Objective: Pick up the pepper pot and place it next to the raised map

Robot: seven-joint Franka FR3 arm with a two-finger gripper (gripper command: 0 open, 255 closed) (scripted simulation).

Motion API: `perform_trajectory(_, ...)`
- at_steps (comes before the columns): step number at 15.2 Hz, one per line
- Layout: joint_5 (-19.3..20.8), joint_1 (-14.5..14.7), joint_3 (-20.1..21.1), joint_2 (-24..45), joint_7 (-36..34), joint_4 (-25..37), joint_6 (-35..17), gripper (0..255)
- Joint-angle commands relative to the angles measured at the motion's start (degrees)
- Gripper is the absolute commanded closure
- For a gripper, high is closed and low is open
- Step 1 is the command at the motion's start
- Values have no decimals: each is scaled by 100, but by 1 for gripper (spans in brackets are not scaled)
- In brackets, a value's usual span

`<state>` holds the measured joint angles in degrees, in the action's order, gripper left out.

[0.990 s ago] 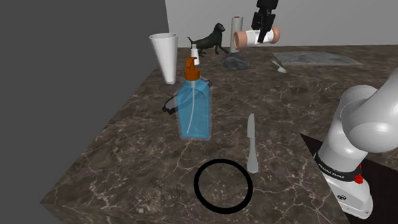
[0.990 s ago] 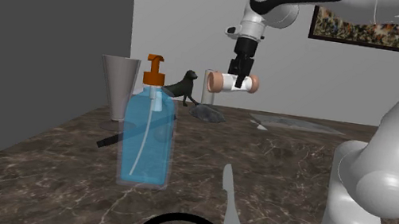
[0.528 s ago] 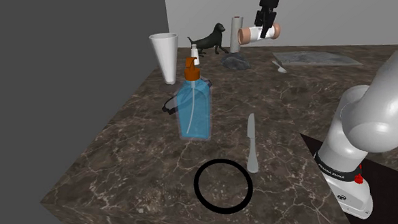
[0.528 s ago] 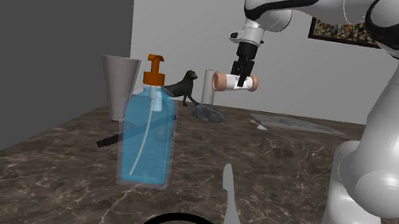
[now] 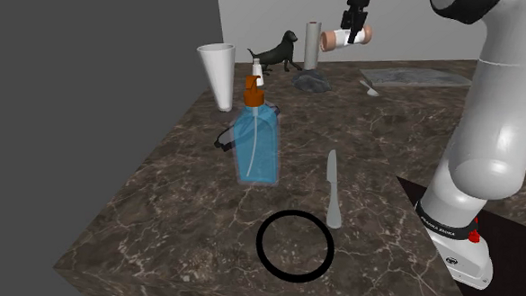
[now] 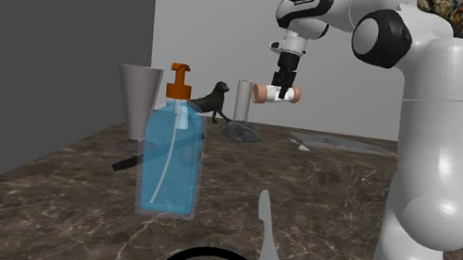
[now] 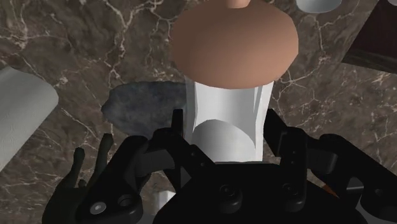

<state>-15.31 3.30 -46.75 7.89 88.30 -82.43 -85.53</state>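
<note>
My black two-finger gripper (image 5: 350, 34) is clamped around the white, tan-ended pepper pot (image 5: 330, 41), holding it sideways near the shoulder view's top edge.

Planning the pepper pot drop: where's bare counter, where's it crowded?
Bare: the stretch between flat grey slab and knife, on the shoulder view's right of the blue bottle. Crowded: far end, around rock, dog figure, cylinder and cone.
</note>
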Motion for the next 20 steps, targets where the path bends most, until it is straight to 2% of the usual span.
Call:
perform_trajectory(1,-502,-437,-119,681,404,709,312,255)
perform_trajectory(2,-704,-682,-111,963,534,1036,456,255)
perform_trajectory(11,-481,-388,-88,678,574,-5,-375,255)
perform_trajectory(20,-426,-234,-70,577,661,-814,-1101,255)
